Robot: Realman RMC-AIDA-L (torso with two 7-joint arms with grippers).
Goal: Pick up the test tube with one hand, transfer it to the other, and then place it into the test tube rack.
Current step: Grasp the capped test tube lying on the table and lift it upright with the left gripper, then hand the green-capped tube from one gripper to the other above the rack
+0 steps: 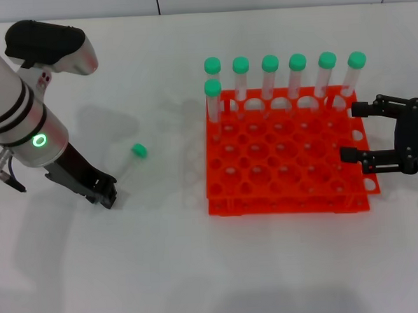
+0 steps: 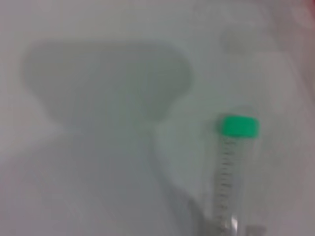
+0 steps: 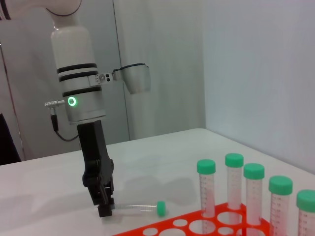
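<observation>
The test tube (image 1: 129,163) lies on the white table, its green cap pointing away from my left gripper. It also shows in the left wrist view (image 2: 231,167) and the right wrist view (image 3: 138,208). My left gripper (image 1: 107,193), on the green-ringed arm, is down at the table with its tip at the tube's bare end, as the right wrist view (image 3: 104,210) also shows. The orange-red test tube rack (image 1: 288,201) stands to the right. My right gripper (image 1: 348,131) is open and empty at the rack's right edge.
Several green-capped tubes (image 1: 271,76) stand upright in the rack's back row, with one more in the second row at the left (image 1: 214,100). They also show in the right wrist view (image 3: 234,187). The rack's other holes hold nothing.
</observation>
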